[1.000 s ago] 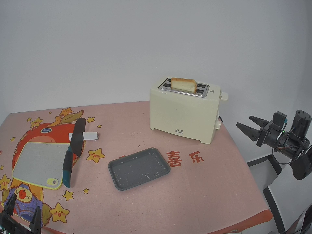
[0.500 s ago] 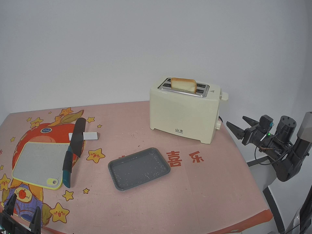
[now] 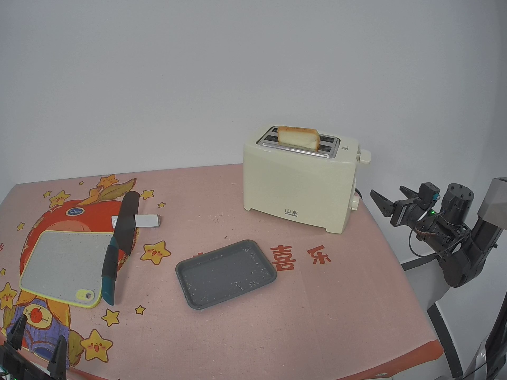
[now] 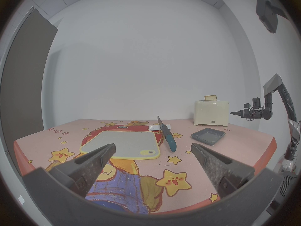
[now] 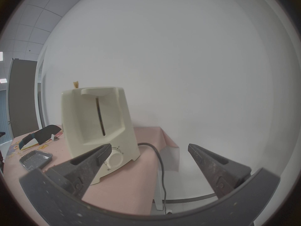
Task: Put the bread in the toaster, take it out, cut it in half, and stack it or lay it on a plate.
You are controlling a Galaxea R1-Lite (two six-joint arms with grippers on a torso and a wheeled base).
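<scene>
**Bread slice point(image 3: 299, 137) standing on edge in a slot of the smooth cream toaster point(image 3: 298, 183), long axis along the slot.**
Right gripper point(image 3: 387, 191), jaws apart, hangs beside the toaster's lever end; the right wrist view adds the round dial point(image 5: 113, 160). Left gripper point(image 4: 152, 146), jaws apart, sits low at the table point(image 3: 327, 302) edge. The crust is perhaps lightly browned.

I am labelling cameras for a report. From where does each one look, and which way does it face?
Head view: on the head, looking forward and down at the table; right end effector near the toaster, left end effector at the near edge.
Left wrist view: on the left wrist, facing across the table toward the toaster; its own open fingers show.
Right wrist view: on the right wrist, facing the toaster's lever side; its own open fingers show.
Shared: all three show toaster, bread, tray.
</scene>
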